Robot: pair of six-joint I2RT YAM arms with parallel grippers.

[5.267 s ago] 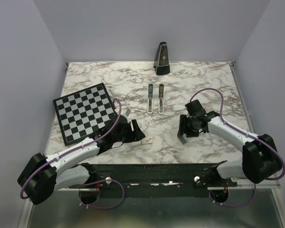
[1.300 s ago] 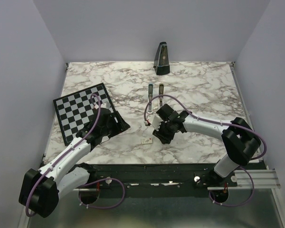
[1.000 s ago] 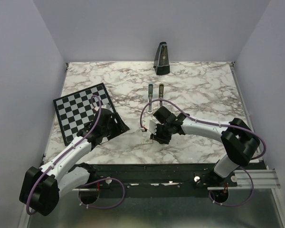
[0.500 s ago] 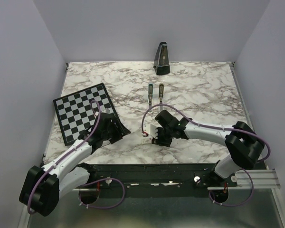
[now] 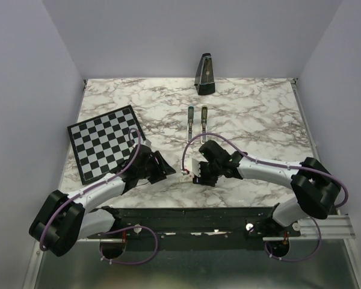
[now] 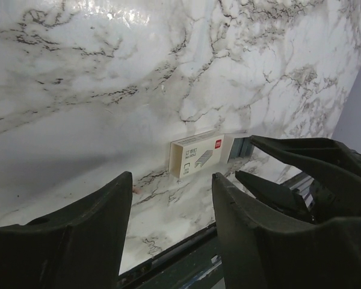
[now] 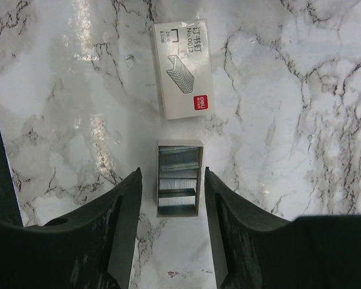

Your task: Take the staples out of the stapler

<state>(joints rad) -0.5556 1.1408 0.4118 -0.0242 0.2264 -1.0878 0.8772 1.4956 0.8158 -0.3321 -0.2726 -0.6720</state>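
Two grippers: we see both spread.
Right gripper (image 7: pixel 171 174): straddling staple tray (image 7: pixel 178 188).
Left gripper (image 6: pixel 171 180): facing staple box (image 6: pixel 197 158).
Stapler (image 5: pixel 191 124): not in view.

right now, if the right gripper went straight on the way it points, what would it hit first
Probably the small open cardboard tray of silver staples, lying on the marble table between the right gripper's open fingers. The white printed staple box lies just beyond it. Depth is unclear.
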